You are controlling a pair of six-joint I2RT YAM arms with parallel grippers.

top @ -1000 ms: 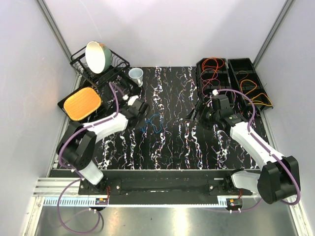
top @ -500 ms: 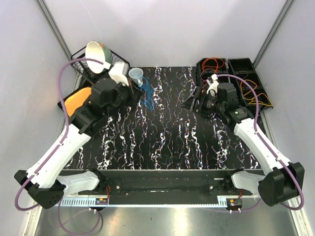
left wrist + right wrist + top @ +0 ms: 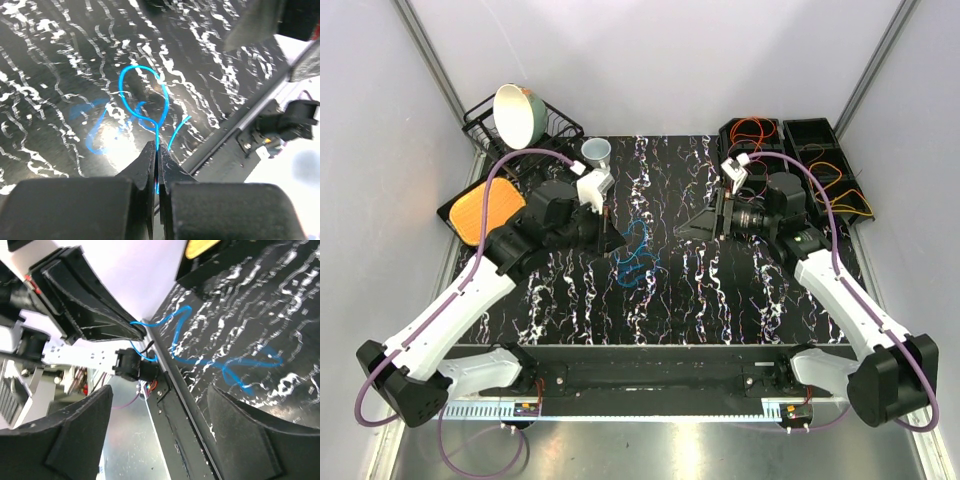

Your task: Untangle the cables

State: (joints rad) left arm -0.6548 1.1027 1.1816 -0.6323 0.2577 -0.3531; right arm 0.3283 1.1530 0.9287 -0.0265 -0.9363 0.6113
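Showing, in the top view, a thin blue cable [image 3: 638, 255] in loose loops over the middle of the marbled black table [image 3: 720, 290]. One end is pinched in the left gripper [image 3: 612, 243], jaws pressed together on it. The right gripper [image 3: 690, 227], jaws spread, hangs just right of the loops without touching them. At far right, the inner bin [image 3: 725, 135] holds orange and red cables [image 3: 752, 130], and the outer bin [image 3: 810, 122] holds yellow and orange cables [image 3: 835, 185]. Left wrist view: both fingers [image 3: 142, 167] meet on the blue strand, its loop just ahead of them. Right wrist view: the fingers [image 3: 75, 435] stand wide apart, and the blue cable lies beyond them, well clear.
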